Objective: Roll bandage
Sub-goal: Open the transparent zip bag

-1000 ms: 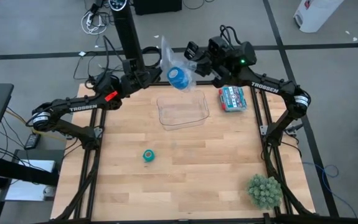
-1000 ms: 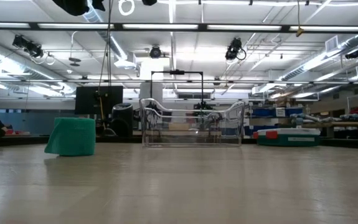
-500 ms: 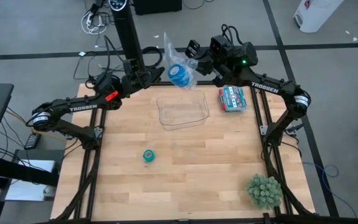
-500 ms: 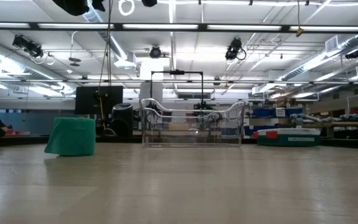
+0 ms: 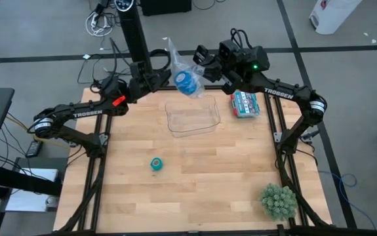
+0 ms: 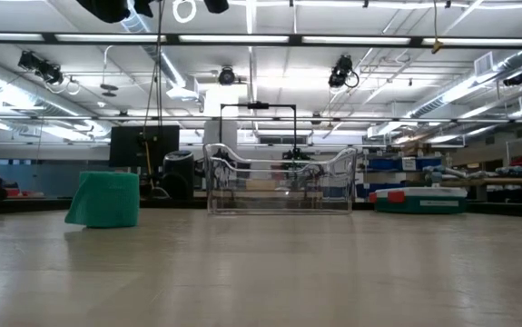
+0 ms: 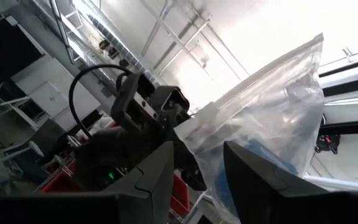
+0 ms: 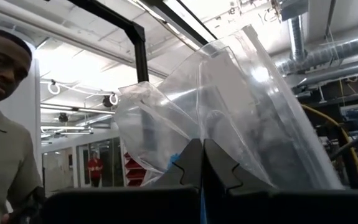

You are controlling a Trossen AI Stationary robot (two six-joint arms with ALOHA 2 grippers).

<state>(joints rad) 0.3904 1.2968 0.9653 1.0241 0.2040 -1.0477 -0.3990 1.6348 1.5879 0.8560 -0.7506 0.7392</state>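
Both grippers raised at the far edge, a clear bag [image 5: 183,65] held between them.
Right gripper [image 5: 204,67] is clenched on the bag; left gripper [image 5: 164,70] is parted beside it. Bandage [image 5: 155,164] lies coiled near-left on the table [image 5: 195,183].

Teal-green bandage [image 5: 155,164] coil on the pale wood-grain bench [image 5: 227,177], blue roll [image 5: 186,80] inside the clear bag [image 5: 175,56], clear tray [image 5: 192,117], fuzzy green plant [image 5: 278,200] at the corner.

We see open tabletop [image 5: 201,177] around the bandage [image 5: 155,164]; the clear tray [image 5: 192,115] stands well behind it.
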